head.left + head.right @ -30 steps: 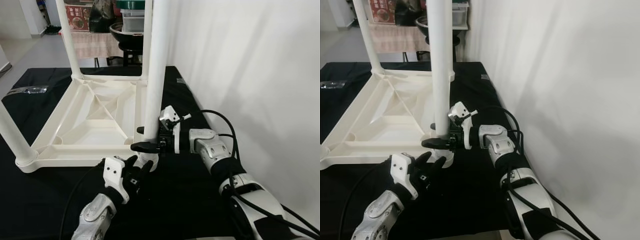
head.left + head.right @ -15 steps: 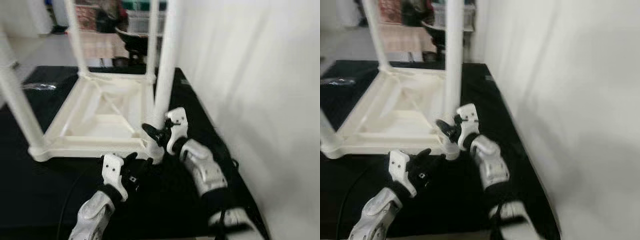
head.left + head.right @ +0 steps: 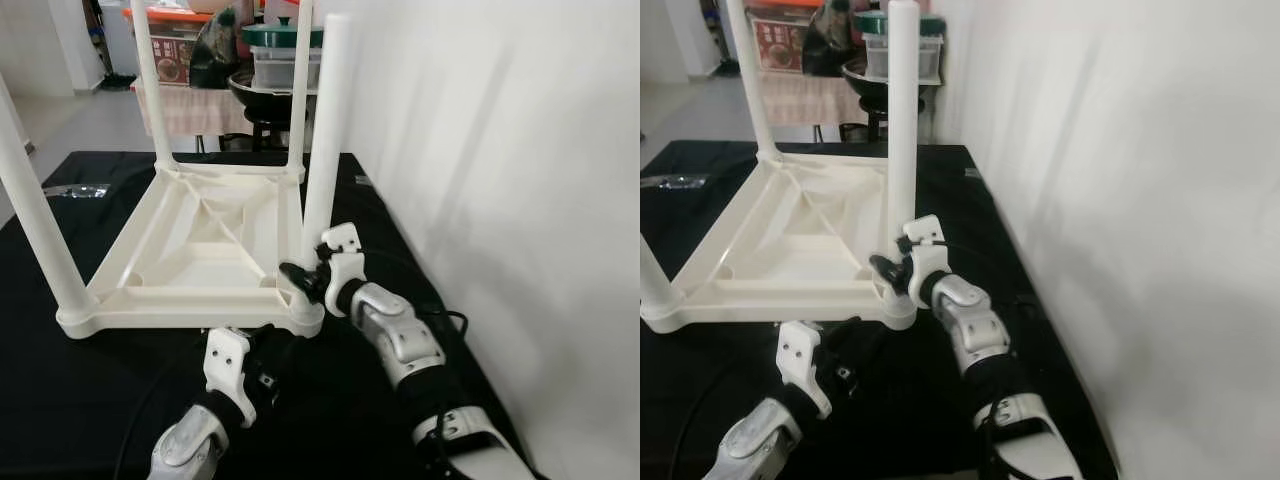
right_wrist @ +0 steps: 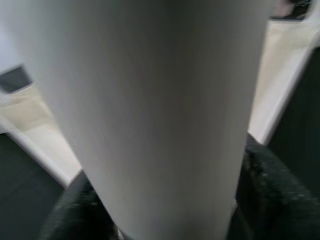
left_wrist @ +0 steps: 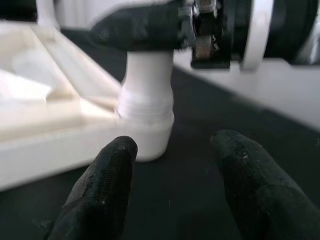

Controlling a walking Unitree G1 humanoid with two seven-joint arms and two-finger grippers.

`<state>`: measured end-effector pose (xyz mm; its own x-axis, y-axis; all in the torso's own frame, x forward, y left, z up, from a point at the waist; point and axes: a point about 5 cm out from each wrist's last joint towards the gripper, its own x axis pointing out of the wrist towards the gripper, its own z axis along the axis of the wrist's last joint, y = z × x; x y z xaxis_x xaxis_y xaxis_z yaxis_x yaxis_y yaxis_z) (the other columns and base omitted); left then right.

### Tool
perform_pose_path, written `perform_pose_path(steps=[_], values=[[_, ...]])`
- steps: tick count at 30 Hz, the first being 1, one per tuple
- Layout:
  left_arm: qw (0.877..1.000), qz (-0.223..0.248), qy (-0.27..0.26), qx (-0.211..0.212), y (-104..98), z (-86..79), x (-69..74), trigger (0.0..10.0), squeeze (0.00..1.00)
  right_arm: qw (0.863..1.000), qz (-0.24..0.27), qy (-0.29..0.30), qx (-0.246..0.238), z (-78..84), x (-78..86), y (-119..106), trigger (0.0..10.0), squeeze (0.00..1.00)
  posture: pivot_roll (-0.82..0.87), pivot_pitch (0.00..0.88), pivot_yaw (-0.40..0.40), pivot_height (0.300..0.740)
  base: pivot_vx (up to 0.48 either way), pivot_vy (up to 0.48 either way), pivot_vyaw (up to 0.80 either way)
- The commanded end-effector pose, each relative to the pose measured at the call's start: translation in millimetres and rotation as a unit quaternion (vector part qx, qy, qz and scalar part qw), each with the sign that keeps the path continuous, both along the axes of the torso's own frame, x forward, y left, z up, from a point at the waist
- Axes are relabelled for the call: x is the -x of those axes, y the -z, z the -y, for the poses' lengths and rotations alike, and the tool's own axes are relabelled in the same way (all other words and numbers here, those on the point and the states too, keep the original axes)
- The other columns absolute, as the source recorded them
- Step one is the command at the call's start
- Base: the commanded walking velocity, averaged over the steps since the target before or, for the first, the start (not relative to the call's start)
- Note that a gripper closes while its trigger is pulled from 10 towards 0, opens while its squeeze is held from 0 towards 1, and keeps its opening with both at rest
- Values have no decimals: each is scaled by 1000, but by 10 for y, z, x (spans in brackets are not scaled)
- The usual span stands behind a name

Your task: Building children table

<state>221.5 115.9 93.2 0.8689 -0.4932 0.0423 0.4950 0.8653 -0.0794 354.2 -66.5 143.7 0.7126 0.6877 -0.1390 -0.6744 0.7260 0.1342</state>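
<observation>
Inverted white plastic children's table (image 3: 190, 250) on black-covered worktop (image 3: 60, 390), right end effector (image 3: 300, 280) clamped on white tubular leg (image 3: 322, 130) at 5 o'clock corner; left end effector (image 5: 172, 185) open at 6 o'clock beside that corner socket

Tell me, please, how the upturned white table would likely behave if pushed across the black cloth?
The table looks like thin moulded plastic, so probably light and stiff. Resting flat on its top, it seems unlikely to tip. The black cloth may drag or bunch.

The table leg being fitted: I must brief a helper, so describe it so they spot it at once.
On the black mat lies an upturned white table, legs up. The table leg is at the corner nearest the white wall; unlike the others, the right gripper clasps its base.
</observation>
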Motion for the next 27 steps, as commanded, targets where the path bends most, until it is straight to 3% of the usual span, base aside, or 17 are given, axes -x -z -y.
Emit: perform_pose_path(steps=[1,2,3,6,7,11,14,19,20,27], values=[[1000,4,14,-14,-27,45,29,10000,0,999,18,-32,-21,-5,-9,-131,10000,1000,44,0,-54,740,0,0,0],[1000,12,14,-24,-44,58,80,10000,0,996,39,-73,-28,32,-19,-222,10000,1000,44,0,-54,740,0,0,0],[999,21,11,-31,-72,66,111,10000,0,993,51,-107,-24,87,-36,-268,10000,502,49,0,-56,740,0,0,0],[999,27,7,-34,-91,69,124,10000,0,990,57,-128,-21,125,-47,-291,10000,502,52,0,-59,740,0,0,0],[999,33,3,-33,-124,86,153,10000,0,986,58,-154,-7,182,-57,-280,10000,0,63,0,-62,740,0,0,0],[999,40,-20,-23,-225,82,259,10000,0,983,47,-178,22,313,-126,-232,10000,0,75,0,-65,740,0,0,0],[998,33,-57,-7,-283,-6,364,10000,0,985,37,-165,30,393,-176,-227,10000,0,76,0,-66,740,0,0,0],[997,31,-71,-10,-298,-69,428,10000,0,987,32,-157,31,449,-193,-222,10000,0,87,0,-73,740,0,0,0],[996,29,-82,-17,-317,-128,510,10000,0,989,21,-143,29,535,-206,-192,0,0,91,0,-77,740,0,0,0],[995,25,-100,-17,-374,-162,605,10000,0,993,12,-114,25,686,-209,-119,0,0,92,0,-81,740,0,0,0]])
